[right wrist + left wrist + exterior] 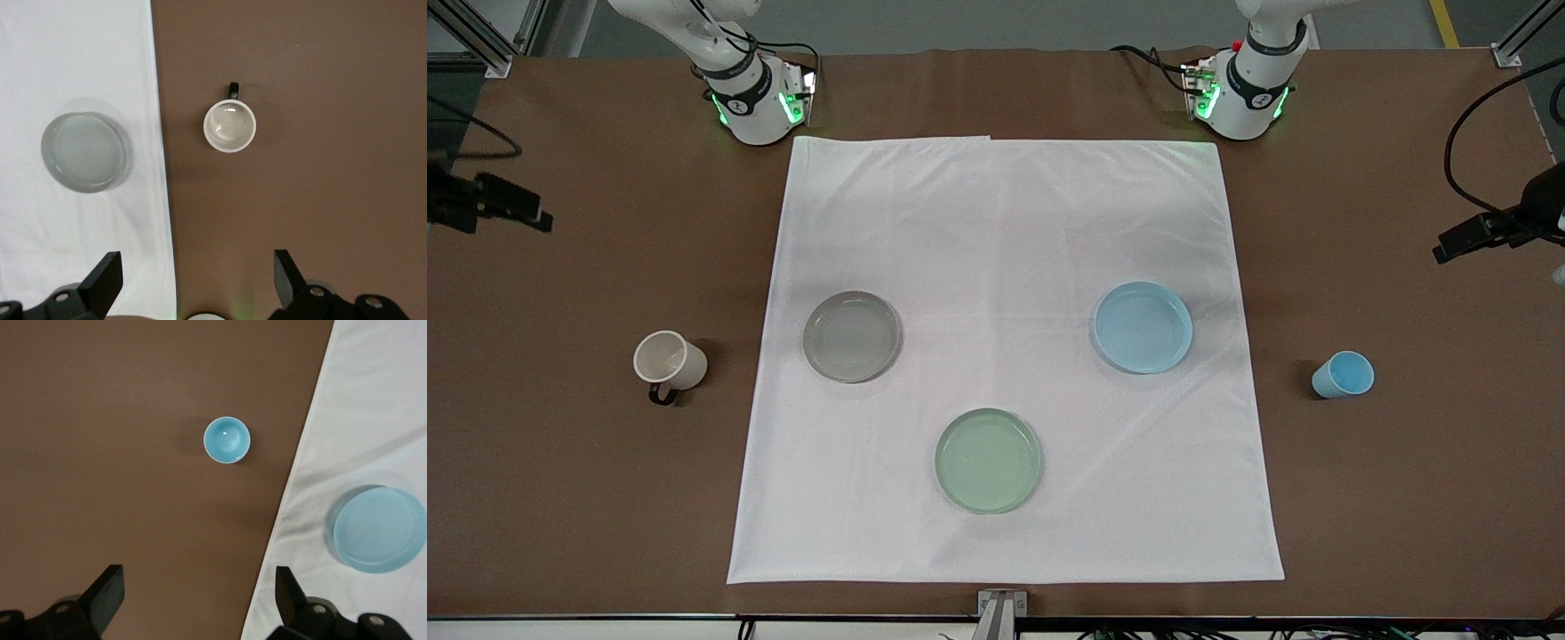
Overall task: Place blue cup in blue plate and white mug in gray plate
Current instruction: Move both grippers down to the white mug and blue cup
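The blue cup (pixel 1344 374) stands upright on the bare brown table toward the left arm's end, off the cloth; it also shows in the left wrist view (pixel 227 440). The blue plate (pixel 1144 327) lies empty on the cloth and shows in the left wrist view (pixel 380 529). The white mug (pixel 669 361), dark handle toward the front camera, stands on bare table toward the right arm's end (pixel 229 125). The gray plate (pixel 852 336) lies empty on the cloth (pixel 83 152). My left gripper (pixel 198 587) is open and empty, high over the table beside the cup. My right gripper (pixel 197 267) is open and empty, high over the cloth's edge beside the mug.
A pale green plate (pixel 988 460) lies empty on the white cloth (pixel 1005 222), nearer the front camera than the other two plates. Dark shapes with cables hang at both side edges of the front view (pixel 489 203) (pixel 1485 233).
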`<action>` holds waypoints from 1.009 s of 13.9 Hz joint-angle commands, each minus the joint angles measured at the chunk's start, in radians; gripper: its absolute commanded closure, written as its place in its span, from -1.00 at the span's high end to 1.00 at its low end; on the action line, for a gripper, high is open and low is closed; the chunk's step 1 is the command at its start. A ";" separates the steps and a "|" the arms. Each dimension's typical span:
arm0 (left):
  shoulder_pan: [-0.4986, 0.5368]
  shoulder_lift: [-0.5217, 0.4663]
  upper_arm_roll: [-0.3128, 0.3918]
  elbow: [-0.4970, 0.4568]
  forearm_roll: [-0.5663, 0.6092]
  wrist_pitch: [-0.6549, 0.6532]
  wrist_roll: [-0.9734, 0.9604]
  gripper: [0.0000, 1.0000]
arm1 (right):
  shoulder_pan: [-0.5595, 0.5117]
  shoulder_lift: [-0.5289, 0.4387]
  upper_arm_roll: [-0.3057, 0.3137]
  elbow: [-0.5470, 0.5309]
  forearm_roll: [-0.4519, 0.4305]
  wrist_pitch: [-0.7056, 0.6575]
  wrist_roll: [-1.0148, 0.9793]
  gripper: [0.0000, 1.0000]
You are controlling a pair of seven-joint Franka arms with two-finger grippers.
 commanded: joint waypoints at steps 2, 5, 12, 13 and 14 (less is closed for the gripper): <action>0.019 -0.029 -0.006 -0.251 0.011 0.290 0.005 1.00 | -0.024 0.123 -0.005 -0.069 -0.007 0.214 0.025 1.00; 0.052 0.023 -0.006 -0.380 0.011 0.541 0.005 1.00 | -0.026 0.195 -0.004 -0.182 0.000 0.435 0.097 1.00; 0.095 0.190 -0.006 -0.374 0.013 0.698 0.027 0.71 | -0.023 0.294 -0.004 -0.381 0.055 0.822 0.099 0.86; 0.099 0.199 -0.006 -0.373 0.013 0.702 0.027 0.69 | -0.023 0.312 -0.004 -0.381 0.056 0.839 0.101 0.78; 0.101 0.213 -0.006 -0.370 0.013 0.704 0.027 0.65 | -0.023 0.324 -0.004 -0.381 0.063 0.860 0.101 0.72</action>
